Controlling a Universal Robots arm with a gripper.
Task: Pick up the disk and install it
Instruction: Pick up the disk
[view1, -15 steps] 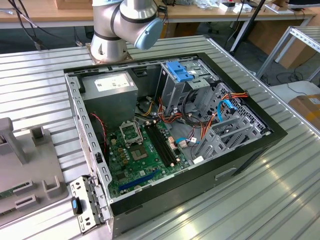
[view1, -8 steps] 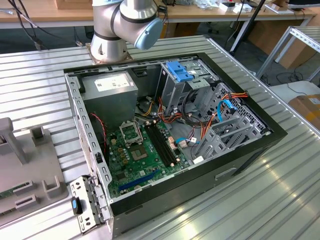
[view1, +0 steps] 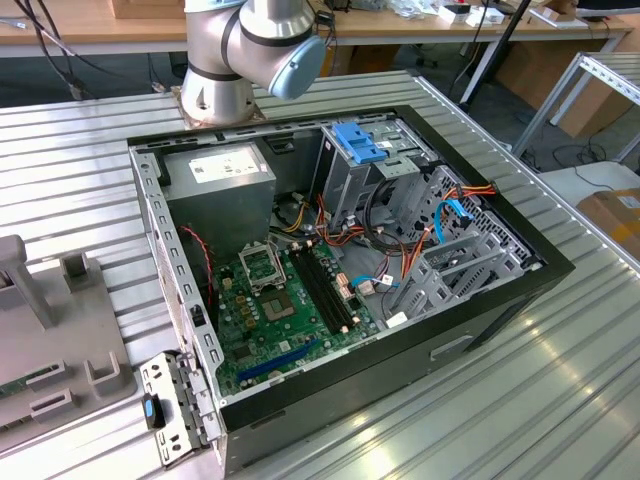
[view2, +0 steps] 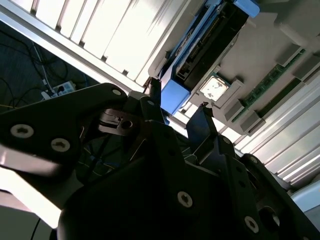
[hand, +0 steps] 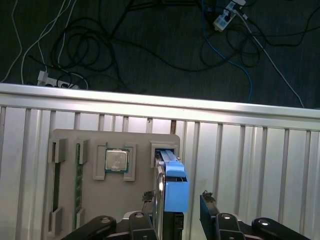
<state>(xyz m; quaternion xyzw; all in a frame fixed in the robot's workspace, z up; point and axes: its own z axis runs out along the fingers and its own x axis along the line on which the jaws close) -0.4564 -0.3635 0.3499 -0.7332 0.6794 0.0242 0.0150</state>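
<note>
Your jaws are open, one on each side of the disk (hand: 175, 187), not gripping it. The disk stands on edge in a slot of the grey tray (hand: 90, 137) on the table (hand: 250, 160).

Work surface is a ribbed metal table (view1: 560, 380) w/ bright glare strips on its near slats; past its far edge a long wooden bench (view1: 90, 25) on pale legs stands over dark floor (view1: 100, 75). At the exterior view's right, beside the table, are a grey metal rack (view1: 605, 75) and, nearer, a brown cardboard box (view1: 615, 215). In the first wrist view the floor beyond the table edge carries tangled black, white & blue cables (hand: 100, 35) and a white power strip (hand: 222, 17).
</note>
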